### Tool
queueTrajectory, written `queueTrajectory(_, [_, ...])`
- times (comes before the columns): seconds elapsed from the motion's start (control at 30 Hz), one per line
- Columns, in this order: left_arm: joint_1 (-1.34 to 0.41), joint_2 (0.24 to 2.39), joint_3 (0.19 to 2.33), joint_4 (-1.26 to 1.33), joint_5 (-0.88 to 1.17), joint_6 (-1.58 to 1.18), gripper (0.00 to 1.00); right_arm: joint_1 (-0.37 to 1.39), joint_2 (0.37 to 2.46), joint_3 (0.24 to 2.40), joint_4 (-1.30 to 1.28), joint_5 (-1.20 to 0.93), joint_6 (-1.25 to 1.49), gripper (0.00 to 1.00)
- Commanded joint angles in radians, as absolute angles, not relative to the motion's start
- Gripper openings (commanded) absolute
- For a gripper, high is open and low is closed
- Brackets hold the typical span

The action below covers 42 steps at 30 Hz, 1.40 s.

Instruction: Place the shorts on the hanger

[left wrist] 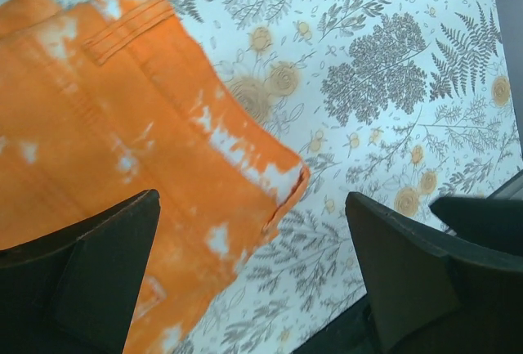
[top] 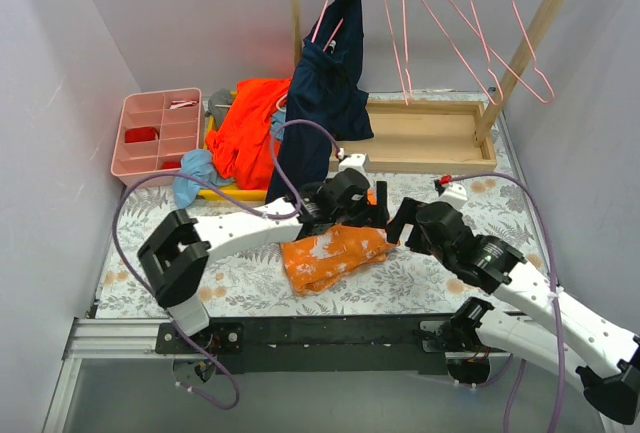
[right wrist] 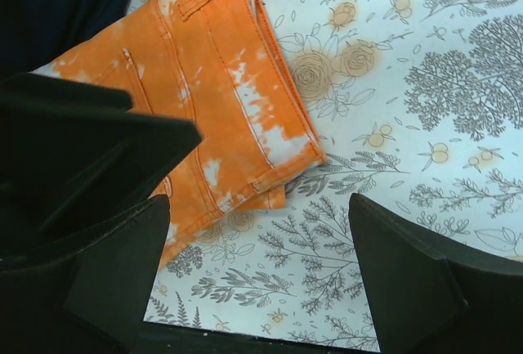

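A garment (top: 250, 125), plain bright red-orange, lies heaped at the back left, apart from both grippers. Several pink wire hangers (top: 445, 28) hang on the rack at the back; one (top: 332, 11) carries a navy garment (top: 325, 103). My left gripper (top: 374, 213) (left wrist: 252, 207) is open and empty over the right edge of the lighter orange shorts with white splotches (top: 330, 253) (left wrist: 106, 133) (right wrist: 212, 100) that lie flat on the table. My right gripper (top: 400, 221) (right wrist: 260, 207) is open and empty just right of it, over bare tablecloth.
A pink compartment tray (top: 155, 133) stands at the back left. A yellow tray (top: 228, 193) and a light blue cloth (top: 195, 168) lie under the red-orange heap. The wooden rack's base (top: 430, 138) fills the back right. The two grippers are close together.
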State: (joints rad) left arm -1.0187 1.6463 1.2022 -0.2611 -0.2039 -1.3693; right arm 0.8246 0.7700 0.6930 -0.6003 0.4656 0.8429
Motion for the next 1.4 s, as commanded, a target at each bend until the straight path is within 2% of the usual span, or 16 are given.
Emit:
queueTrajectory(0.0, [-1.032, 1.777, 1.345, -0.143, -0.167, -1.335, 0.98, 0.821, 0.664, 0.675, -0.689, 0.534, 0.93, 0.97])
queueTrajectory(0.27, [-1.037, 2.072, 1.535, -0.023, -0.155, -1.298, 0.98, 0.819, 0.597, 0.646, -0.703, 0.488, 0.953, 0.96])
queueTrajectory(0.43, [-1.028, 2.143, 1.53, -0.058, -0.282, -1.405, 0.98, 0.819, 0.597, 0.663, -0.715, 0.489, 0.936, 0.96])
queueTrajectory(0.57, [-1.023, 1.99, 1.314, -0.035, -0.319, -1.491, 0.98, 0.819, 0.603, 0.68, -0.739, 0.497, 0.928, 0.96])
queueTrajectory(0.7, [-1.023, 1.774, 0.969, -0.006, -0.325, -1.583, 0.98, 0.818, 0.592, 0.669, -0.735, 0.503, 0.925, 0.96])
queueTrajectory(0.93, [-1.025, 1.378, 0.634, -0.113, -0.363, -1.719, 0.95, 0.819, 0.607, 0.657, -0.703, 0.486, 0.923, 0.96])
queueTrajectory(1.1, [-1.003, 1.12, 0.525, -0.268, -0.423, -1.799, 0.88, 0.819, 0.64, 0.637, -0.666, 0.456, 0.922, 0.96])
queueTrajectory(1.13, [-1.005, 1.064, 0.52, -0.258, -0.416, -1.784, 0.83, 0.819, 0.643, 0.629, -0.652, 0.453, 0.922, 0.97])
queueTrajectory(1.17, [-1.014, 1.039, 0.526, -0.249, -0.41, -1.728, 0.82, 0.819, 0.652, 0.627, -0.643, 0.449, 0.92, 0.96])
queueTrajectory(1.2, [-1.022, 1.028, 0.538, -0.245, -0.42, -1.709, 0.81, 0.819, 0.655, 0.626, -0.635, 0.442, 0.919, 0.96])
queueTrajectory(1.23, [-1.029, 1.026, 0.555, -0.23, -0.423, -1.674, 0.85, 0.819, 0.658, 0.63, -0.624, 0.442, 0.916, 0.96])
queueTrajectory(1.37, [-1.055, 1.219, 0.734, -0.236, -0.411, -1.545, 0.92, 0.821, 0.687, 0.669, -0.644, 0.451, 0.904, 0.96])
